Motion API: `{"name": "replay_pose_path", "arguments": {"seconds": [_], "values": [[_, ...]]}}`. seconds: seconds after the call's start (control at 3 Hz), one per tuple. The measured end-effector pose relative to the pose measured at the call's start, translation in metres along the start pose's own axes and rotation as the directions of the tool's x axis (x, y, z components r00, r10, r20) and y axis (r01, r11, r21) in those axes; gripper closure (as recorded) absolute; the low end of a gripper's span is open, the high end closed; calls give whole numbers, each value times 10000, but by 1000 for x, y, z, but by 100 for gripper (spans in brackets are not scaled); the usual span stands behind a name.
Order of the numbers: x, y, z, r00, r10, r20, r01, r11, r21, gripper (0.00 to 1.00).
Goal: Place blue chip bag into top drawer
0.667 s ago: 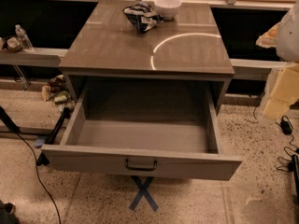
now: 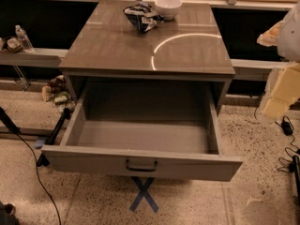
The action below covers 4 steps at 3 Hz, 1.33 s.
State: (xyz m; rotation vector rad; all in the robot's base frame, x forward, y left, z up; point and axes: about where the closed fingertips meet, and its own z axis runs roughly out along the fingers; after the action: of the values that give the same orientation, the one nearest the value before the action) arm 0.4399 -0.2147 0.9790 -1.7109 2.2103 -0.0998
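Blue chip bag (image 2: 142, 16) sits just beside white bowl (image 2: 168, 7) at the worktop (image 2: 140, 50) rear. Top drawer (image 2: 140, 162) is pulled out. End effector (image 2: 280, 95) is at the far right, well apart; I cannot tell its grip state.

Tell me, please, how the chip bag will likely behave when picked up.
The chip bag looks crumpled and wrinkly, so it will probably be floppy and crush under a grasp. Its shiny foil suggests it may be slippery. It lies close beside the bowl, so a push might nudge that. The gripper is at the right edge, away from it.

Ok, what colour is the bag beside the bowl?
Blue chip bag: dark blue, white patches, camera view; gripper at right edge.
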Motion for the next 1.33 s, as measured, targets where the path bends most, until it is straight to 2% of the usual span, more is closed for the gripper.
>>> {"name": "replay_pose_path", "arguments": {"seconds": [0.33,0.67,1.0,1.33], "values": [[-20,-33,16,9812,889,1712,-1009,9929,623,0],[-47,-66,35,9251,1395,3531,-1805,9798,857,0],[-97,-124,60,8026,1929,5645,-2988,9490,1004,0],[-131,-174,73,7417,2313,6295,-4053,9025,1459,0]]}}
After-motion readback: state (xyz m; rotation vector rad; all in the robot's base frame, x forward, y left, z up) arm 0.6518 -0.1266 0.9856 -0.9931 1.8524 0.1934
